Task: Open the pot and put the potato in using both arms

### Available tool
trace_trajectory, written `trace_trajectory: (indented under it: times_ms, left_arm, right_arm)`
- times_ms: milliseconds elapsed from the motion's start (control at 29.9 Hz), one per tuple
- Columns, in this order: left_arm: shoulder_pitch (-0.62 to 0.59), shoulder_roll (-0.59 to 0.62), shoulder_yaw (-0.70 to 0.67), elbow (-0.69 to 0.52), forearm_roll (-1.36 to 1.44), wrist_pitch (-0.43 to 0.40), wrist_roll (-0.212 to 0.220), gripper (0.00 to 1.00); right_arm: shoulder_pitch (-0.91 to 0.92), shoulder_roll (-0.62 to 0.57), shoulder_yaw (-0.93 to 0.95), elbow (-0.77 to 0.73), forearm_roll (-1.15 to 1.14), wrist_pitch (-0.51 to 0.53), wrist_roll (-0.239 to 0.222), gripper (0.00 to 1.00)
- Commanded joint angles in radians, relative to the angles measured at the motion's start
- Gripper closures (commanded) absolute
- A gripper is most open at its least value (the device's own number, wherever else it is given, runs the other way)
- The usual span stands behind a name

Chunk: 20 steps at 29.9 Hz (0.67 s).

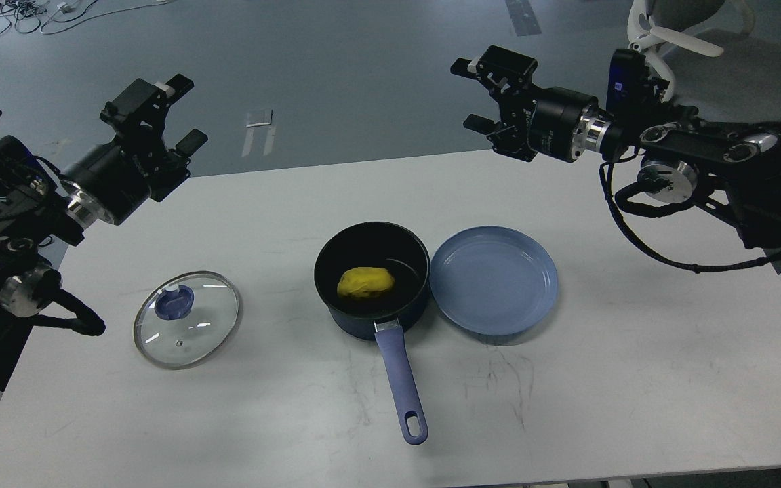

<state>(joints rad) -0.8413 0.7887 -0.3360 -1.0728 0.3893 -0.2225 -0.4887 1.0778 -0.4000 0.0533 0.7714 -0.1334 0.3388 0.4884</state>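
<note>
A yellow potato [365, 282] lies inside the dark blue pot [371, 252] at the middle of the white table; the pot's blue handle [401, 379] points toward the front edge. The glass lid [187, 318] with a blue knob lies flat on the table to the pot's left. My right gripper [473, 95] is open and empty, high above the table's far edge, right of and behind the pot. My left gripper [184, 112] is open and empty, raised over the table's far left corner.
An empty blue plate [493, 280] touches the pot's right side. A white office chair [668, 41] stands on the floor behind the right arm. Cables lie on the floor at the far left.
</note>
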Motion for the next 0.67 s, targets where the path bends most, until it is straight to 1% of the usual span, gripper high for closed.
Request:
trace_trajectory:
  times_ms: [0, 134, 234, 368, 535, 635]
  left_arm:
    - [0.04, -0.048, 0.0, 0.051, -0.04, -0.004, 0.0, 0.02]
    - [0.082, -0.084, -0.001, 0.063, -0.049, -0.014, 0.0, 0.02]
    - [0.1, -0.1, -0.001, 0.063, -0.078, -0.024, 0.0, 0.02]
    - [0.119, -0.12, -0.015, 0.073, -0.115, -0.08, 0.0, 0.02]
    - [0.151, -0.137, -0.07, 0.097, -0.121, -0.147, 0.0, 0.02]
    - [0.168, -0.138, -0.084, 0.1, -0.124, -0.166, 0.0, 0.02]
  right_arm:
    - [-0.137, -0.022, 0.161, -0.001, 0.001, 0.0, 0.0, 0.01]
    - [-0.291, -0.02, 0.336, 0.009, 0.005, 0.006, 0.0, 0.01]
    - [-0.331, -0.01, 0.411, 0.011, 0.018, 0.014, 0.0, 0.01]
    - [-0.358, -0.008, 0.441, 0.014, 0.034, 0.017, 0.0, 0.01]
    - [-0.394, -0.013, 0.442, 0.034, 0.038, 0.019, 0.0, 0.01]
    - [-0.406, -0.019, 0.442, 0.042, 0.038, 0.029, 0.0, 0.01]
